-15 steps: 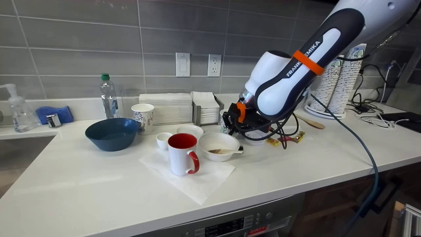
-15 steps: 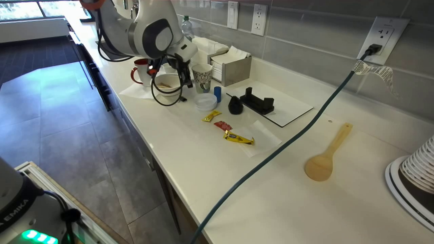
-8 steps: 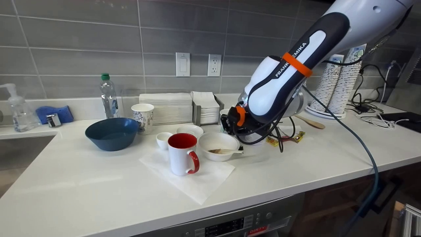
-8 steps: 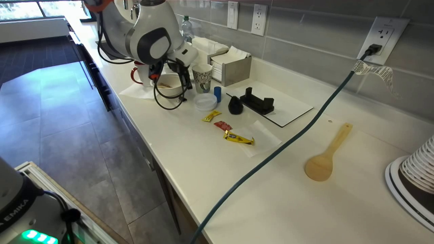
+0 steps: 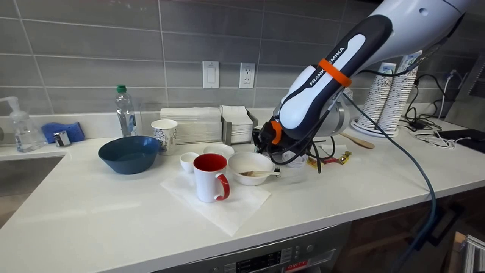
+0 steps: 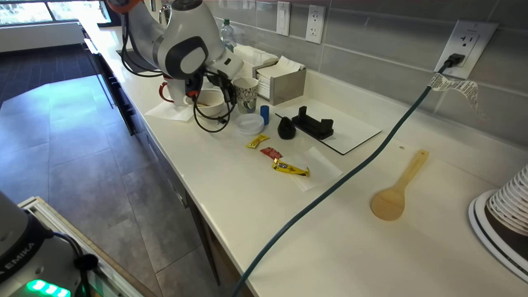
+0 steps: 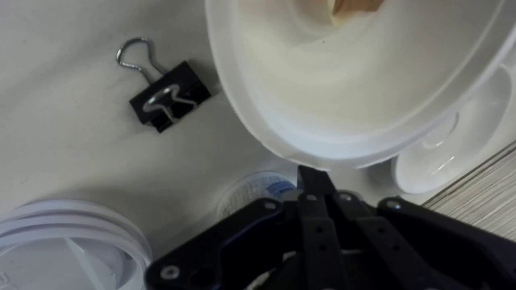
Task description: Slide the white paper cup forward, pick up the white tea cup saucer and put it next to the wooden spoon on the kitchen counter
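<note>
The white paper cup (image 5: 188, 162) stands left of the white-and-red mug in an exterior view; it is out of view in the wrist view. The white tea cup saucer (image 5: 219, 150) lies behind the mug; in the wrist view a shallow white dish (image 7: 437, 161) shows partly behind the bowl. The wooden spoon (image 6: 394, 194) lies on the kitchen counter (image 6: 330, 251), far from the gripper, near the stacked cups. My gripper (image 7: 316, 175) is shut with nothing seen between its fingers. Its tips are at the rim of the deeper white bowl (image 7: 346, 100), apparently touching it.
The mug (image 5: 206, 182) stands on a napkin in front of the saucer. A patterned cup (image 6: 246, 97) stands close beside the gripper. A binder clip (image 7: 169, 96) and clear lids (image 7: 76, 241) lie near. A napkin holder (image 6: 288, 84) is behind. A hose (image 6: 330, 189) crosses the counter.
In an exterior view the arm has moved slightly left. The white bowl has shifted very slightly. The saucer, paper cup and wooden spoon have not moved.
</note>
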Available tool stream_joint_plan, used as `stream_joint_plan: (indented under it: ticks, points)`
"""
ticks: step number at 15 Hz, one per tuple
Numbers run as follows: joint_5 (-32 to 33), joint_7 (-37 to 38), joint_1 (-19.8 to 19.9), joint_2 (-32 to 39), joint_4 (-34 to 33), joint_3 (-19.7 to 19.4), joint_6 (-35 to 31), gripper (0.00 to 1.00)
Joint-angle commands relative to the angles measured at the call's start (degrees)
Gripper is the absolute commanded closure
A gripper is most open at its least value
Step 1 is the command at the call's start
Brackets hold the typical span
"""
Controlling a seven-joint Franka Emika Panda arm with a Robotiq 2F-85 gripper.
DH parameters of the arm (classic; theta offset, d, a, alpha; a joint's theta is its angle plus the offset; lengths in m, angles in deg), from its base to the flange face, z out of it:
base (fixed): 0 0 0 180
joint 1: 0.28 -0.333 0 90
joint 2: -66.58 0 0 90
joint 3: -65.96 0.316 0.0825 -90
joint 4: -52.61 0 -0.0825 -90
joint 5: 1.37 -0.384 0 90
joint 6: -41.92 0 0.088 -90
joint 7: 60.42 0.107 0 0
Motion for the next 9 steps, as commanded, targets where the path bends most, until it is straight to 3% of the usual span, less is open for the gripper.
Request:
stream_joint_plan:
  ticks: [1,9]
  points:
    - [-3.34,-3.26,-1.04,1.34,-1.51,-1.80,-1.41,1.00]
    - [-5.06,-5.93,-1.12,2.07,-2.49,-3.59,-3.40,1.00]
